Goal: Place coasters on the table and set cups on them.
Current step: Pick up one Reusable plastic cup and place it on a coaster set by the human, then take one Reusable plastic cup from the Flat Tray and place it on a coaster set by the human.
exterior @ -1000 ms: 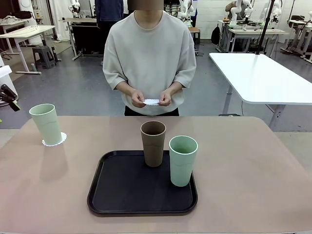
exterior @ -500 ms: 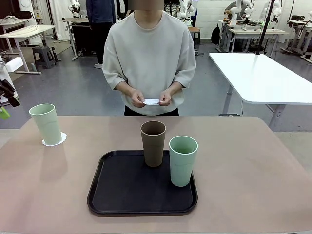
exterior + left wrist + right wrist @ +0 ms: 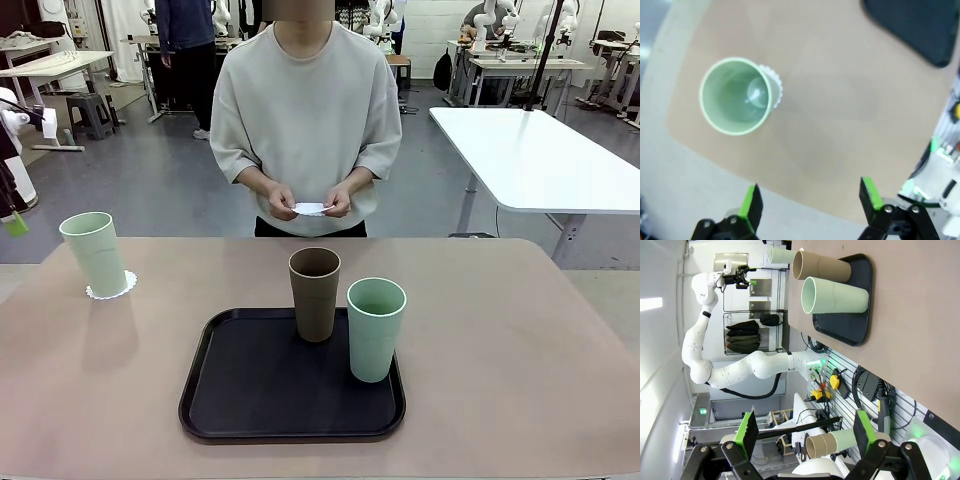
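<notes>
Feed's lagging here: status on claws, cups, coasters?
Claws open, empty: left claw, right claw. Green cup on coaster, left side. Brown cup, second green cup on tray. Person holds another coaster; nothing blocking.

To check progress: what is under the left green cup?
A white coaster lies under the cup; only its scalloped edge shows. The cup covers its middle.

Table [image 3: 520, 330], beige-pink: black tray [image 3: 250, 395] at near centre; white paper coaster [image 3: 125, 286] far left, under green cup [image 3: 93, 252].
</notes>
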